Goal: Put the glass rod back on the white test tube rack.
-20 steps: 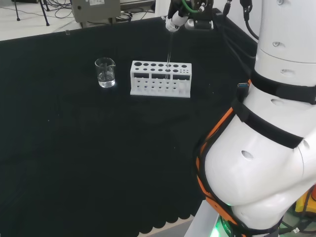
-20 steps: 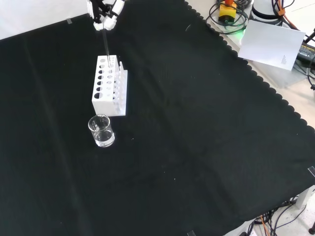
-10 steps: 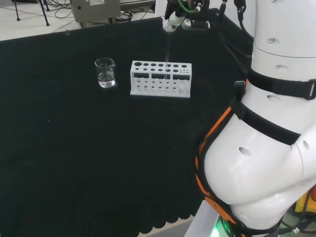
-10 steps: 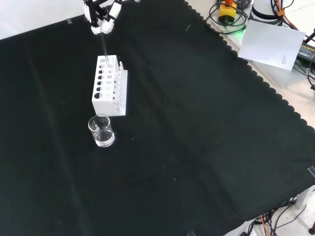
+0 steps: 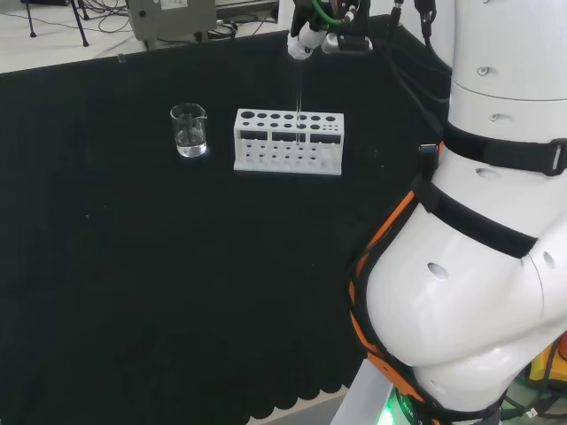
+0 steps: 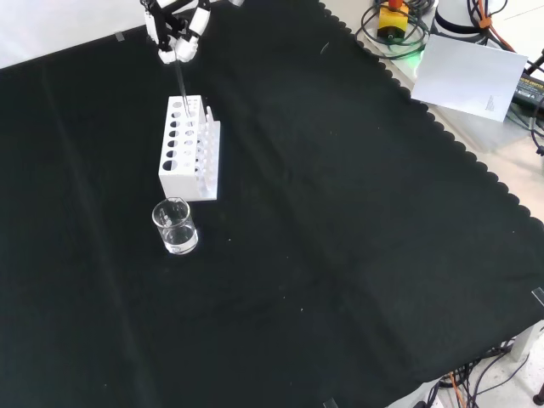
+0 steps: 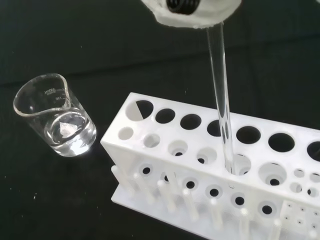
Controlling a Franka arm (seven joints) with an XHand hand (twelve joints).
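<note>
Above the rack (image 5: 288, 140), robot hand (image 6: 174, 42) pinches the rod (image 7: 222, 107) by its top end. Rod hangs near-upright straight below the hand, lower end already in a rack hole; beaker (image 5: 189, 130) stands apart on the counter (image 6: 340, 255).

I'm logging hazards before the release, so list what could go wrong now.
1. The clear glass rod stands in a hole of the white plastic test tube rack and leans a little; let go, it may tip against the hole's edge.
2. The black and white hand holds only the rod's top, so a sideways pull might drag the rack.
3. The small clear glass beaker with liquid stands nearby and could get knocked.
</note>
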